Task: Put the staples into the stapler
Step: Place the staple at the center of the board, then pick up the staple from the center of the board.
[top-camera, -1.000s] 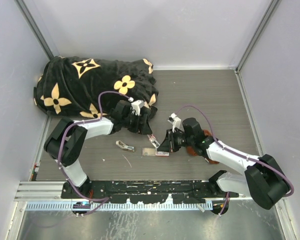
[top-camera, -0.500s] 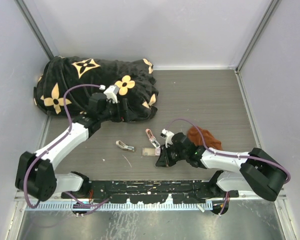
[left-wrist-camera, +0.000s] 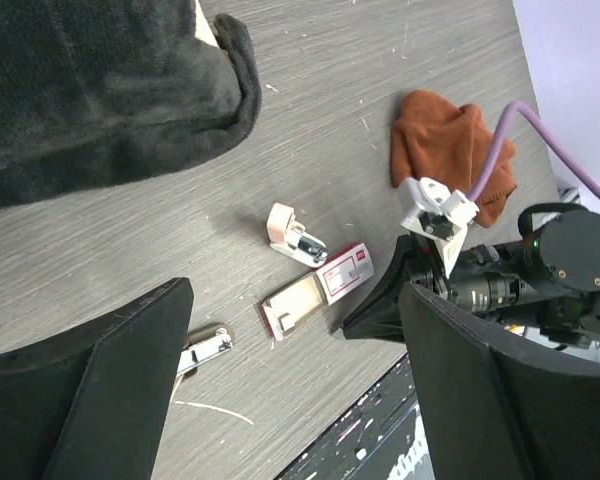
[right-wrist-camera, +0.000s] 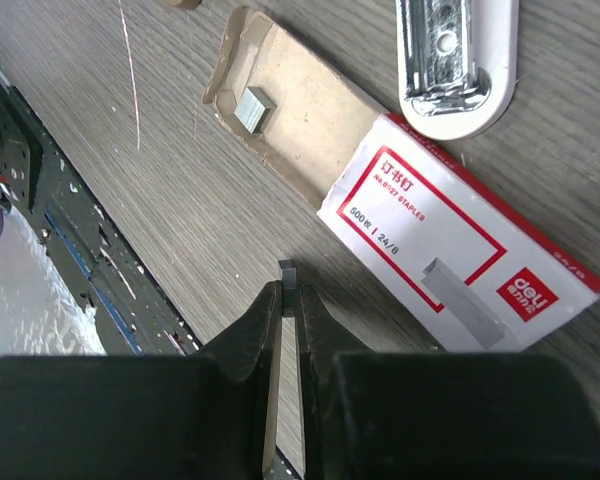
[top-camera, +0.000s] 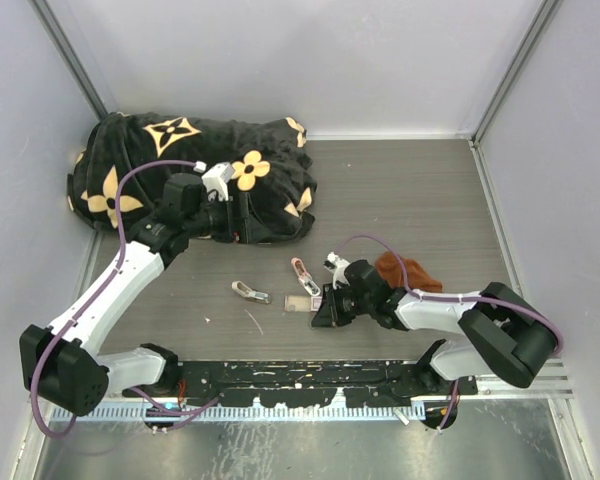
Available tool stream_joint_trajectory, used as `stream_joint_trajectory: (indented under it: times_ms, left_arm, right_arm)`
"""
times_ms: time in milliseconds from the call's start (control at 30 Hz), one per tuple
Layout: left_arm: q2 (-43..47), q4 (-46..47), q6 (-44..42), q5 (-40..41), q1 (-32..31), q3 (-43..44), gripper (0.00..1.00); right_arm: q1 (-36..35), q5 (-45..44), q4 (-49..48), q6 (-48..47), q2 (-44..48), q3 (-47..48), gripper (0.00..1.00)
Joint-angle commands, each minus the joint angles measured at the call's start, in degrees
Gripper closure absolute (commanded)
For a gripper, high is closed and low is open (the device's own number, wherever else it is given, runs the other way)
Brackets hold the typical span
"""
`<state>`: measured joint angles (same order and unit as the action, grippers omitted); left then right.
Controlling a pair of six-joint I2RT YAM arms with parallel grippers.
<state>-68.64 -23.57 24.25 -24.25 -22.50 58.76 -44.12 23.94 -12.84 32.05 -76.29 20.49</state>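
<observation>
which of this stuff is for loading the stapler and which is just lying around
job: stapler; staple box; staples in its tray; right end effector, pinching a few more
lying about: black flowered blanket; rust-brown cloth; small metal piece, unclear what

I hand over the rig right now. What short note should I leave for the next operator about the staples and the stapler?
Left hand: open, empty, by the edge of the black blanket, away from the job.
Right hand: shut, low over the table near the box; it seems to pinch a tiny staple strip at its tips.
Staple box: flat on the table, tray slid out, one small block of staples in it.
Stapler: beside the box, metal channel facing up.
Done: box opened, a strip apparently picked.
Left: put the strip into the channel, then close the stapler.
</observation>
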Motion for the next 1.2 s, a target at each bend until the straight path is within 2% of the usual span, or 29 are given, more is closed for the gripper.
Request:
stream_joint_trajectory:
  times_ms: [0,167,267,567,633,767,867,1167]
  left_arm:
    - [0.01,-4.46,-3.91,-2.91,0.60,3.82,0.13]
    - [-0.06,-4.77,-5.01,-2.10,0.95,3.84,0.13]
    - [0.51,-5.06,-5.74,-1.00,0.97,3.45,0.10]
    - [2.46,-4.72,-6.90,0.11,1.13,2.16,0.09]
    - [3.14,-4.66,-7.11,0.40,1.14,1.79,0.10]
    - [4.35,-4.12,-7.14,0.84,1.14,1.06,0.09]
    - [4.61,-4.11,-7.05,0.92,1.14,0.85,0.09]
    - [4.42,-3.96,-6.82,0.66,1.10,0.83,0.09]
  right_arm:
    - [0.00,0.18,-3.08,0.90,-2.28,0.22,0.86]
    - [-0.02,-3.78,0.78,0.31,-1.92,0.48,0.81]
    - [-0.03,-6.12,4.74,-0.37,-0.17,1.21,0.73]
    - [-2.01,-14.05,17.30,-3.07,9.03,5.49,0.52]
    - [-4.76,-17.21,19.36,-4.64,9.84,7.24,0.51]
    - [-13.88,-28.88,23.64,-7.27,7.89,11.53,0.51]
    - [-17.50,-34.54,24.65,-8.45,5.51,13.17,0.51]
    - [-22.20,-39.08,25.11,-12.54,-1.39,17.11,0.51]
